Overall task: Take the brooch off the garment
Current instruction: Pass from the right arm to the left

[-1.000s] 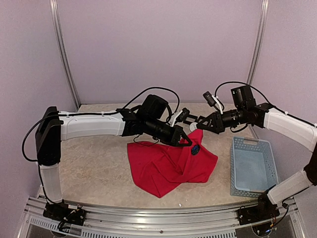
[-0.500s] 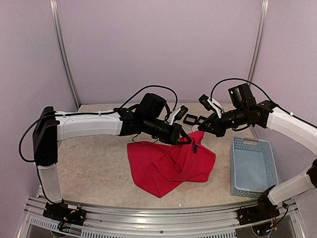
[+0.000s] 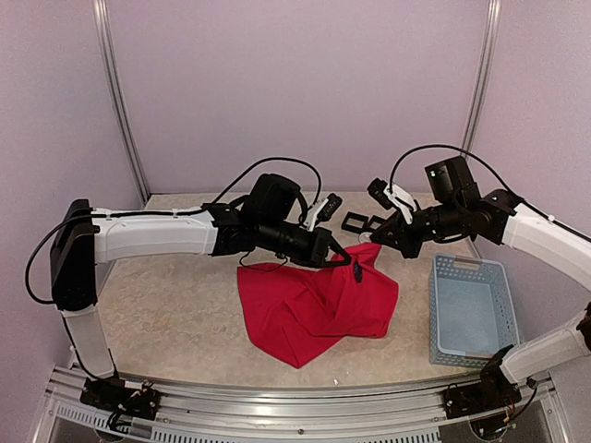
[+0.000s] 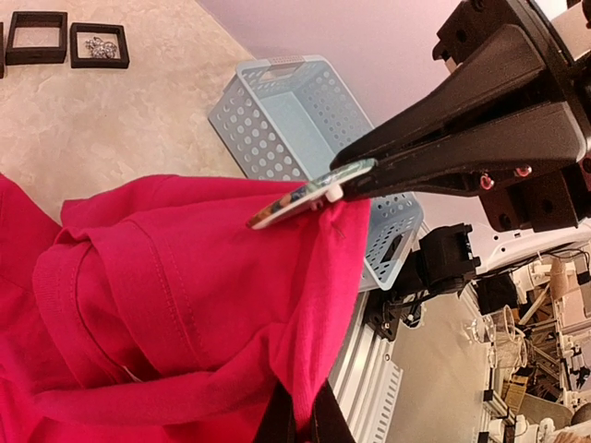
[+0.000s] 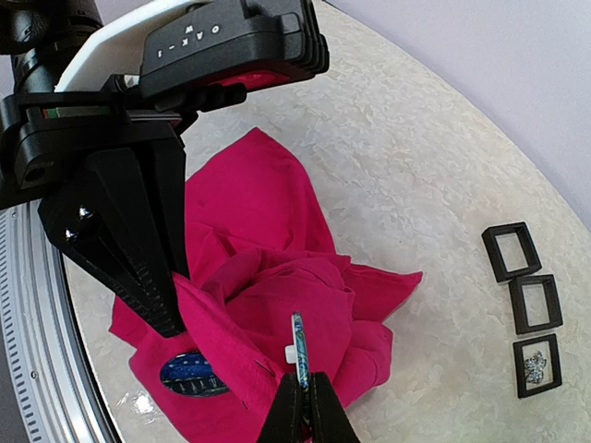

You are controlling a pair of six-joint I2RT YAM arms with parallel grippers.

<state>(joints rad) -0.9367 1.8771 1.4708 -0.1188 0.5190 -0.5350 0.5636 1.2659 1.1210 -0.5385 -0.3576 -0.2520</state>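
Over tabletop (image 3: 175,305), brooch (image 5: 297,343) in right end effector (image 5: 302,388)

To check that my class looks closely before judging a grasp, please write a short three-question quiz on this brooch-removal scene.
1. True or false: the left gripper is shut on the garment.
2. Which gripper pinches the brooch? A the left gripper; B the right gripper; C neither.
3. How many small black frames lie on the table?
Key: 1 true; 2 B; 3 three.
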